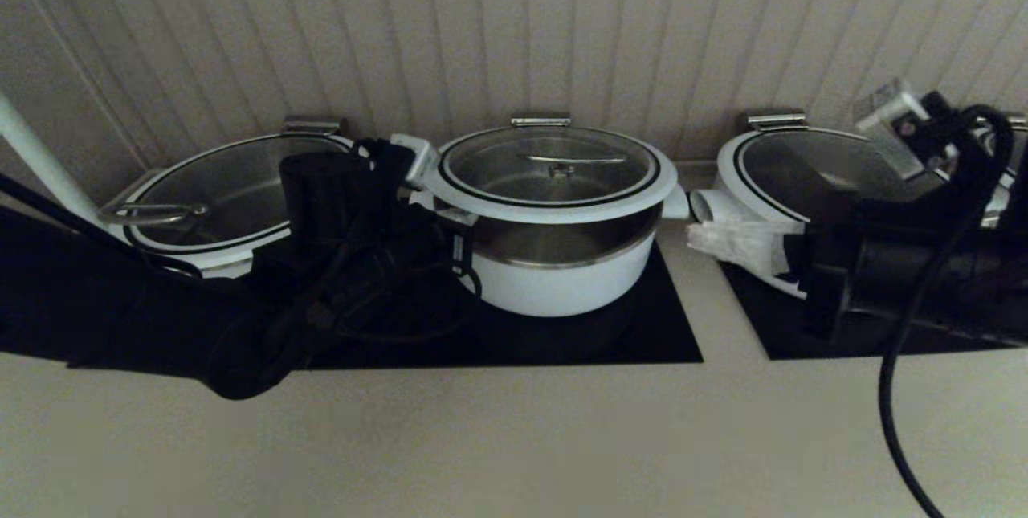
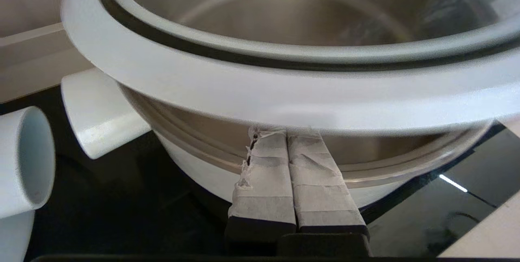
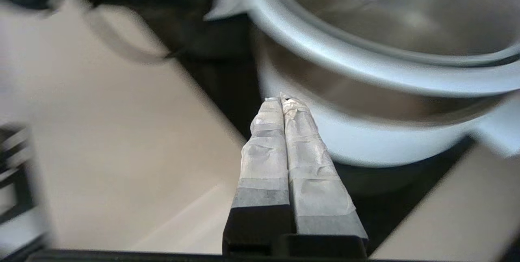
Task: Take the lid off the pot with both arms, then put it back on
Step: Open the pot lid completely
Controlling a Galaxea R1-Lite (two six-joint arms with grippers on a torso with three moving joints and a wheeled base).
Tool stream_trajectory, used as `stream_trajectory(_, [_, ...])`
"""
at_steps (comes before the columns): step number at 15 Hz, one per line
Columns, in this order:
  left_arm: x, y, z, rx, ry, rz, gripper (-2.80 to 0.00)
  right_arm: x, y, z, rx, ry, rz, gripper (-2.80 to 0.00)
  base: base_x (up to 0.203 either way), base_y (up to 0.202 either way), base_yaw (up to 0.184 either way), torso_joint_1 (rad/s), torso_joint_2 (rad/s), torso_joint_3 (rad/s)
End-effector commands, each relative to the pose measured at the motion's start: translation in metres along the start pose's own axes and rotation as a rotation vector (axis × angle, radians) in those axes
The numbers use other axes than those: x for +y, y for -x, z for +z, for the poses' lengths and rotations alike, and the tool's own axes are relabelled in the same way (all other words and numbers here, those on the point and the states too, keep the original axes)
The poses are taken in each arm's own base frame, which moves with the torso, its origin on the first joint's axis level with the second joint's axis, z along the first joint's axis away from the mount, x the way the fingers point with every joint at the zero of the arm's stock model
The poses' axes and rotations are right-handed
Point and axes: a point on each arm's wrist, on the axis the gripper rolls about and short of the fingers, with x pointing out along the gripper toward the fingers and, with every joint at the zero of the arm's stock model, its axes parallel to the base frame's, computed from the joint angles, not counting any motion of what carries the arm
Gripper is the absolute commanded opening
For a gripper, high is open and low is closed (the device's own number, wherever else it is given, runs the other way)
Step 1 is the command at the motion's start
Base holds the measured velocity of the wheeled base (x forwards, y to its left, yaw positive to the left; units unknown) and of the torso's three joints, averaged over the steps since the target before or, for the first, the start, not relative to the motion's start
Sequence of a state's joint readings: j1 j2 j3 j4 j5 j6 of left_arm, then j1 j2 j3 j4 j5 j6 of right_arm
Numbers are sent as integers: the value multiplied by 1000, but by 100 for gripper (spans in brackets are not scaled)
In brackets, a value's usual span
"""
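The pot (image 1: pixel 566 289) stands on the black cooktop at centre, small, deep and white. The glass lid (image 1: pixel 550 173), with its white rim and steel bar handle, is over it, and a steel band shows between the rim and the white wall. My left gripper (image 2: pixel 284 132) is shut and empty. Its taped fingertips sit under the lid's left rim (image 2: pixel 260 95), touching its underside. In the head view the left wrist (image 1: pixel 337 205) hides them. My right gripper (image 1: pixel 697 235) is shut and empty, just right of the pot's stub handle (image 1: pixel 679 203). In the right wrist view the right gripper (image 3: pixel 281 99) points at the pot wall (image 3: pixel 365 144).
A wider lidded pot (image 1: pixel 217 189) stands at left, another (image 1: pixel 791 165) at right behind my right arm. Its hollow white handle (image 1: pixel 711 205) nearly meets the small pot's stub. A beige counter (image 1: pixel 482 438) lies in front and a panelled wall behind. A black cable (image 1: pixel 899 389) hangs at right.
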State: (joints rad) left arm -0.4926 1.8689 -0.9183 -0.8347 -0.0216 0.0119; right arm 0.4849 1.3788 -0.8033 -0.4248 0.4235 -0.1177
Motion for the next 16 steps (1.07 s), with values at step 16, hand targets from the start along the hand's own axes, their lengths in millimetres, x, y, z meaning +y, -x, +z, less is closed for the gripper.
stream_trajectory(16, [2,-2,-2,1,2,6,-280,-16,-56,-77,82,-35,-35,-280,0,0,0,0,0,0])
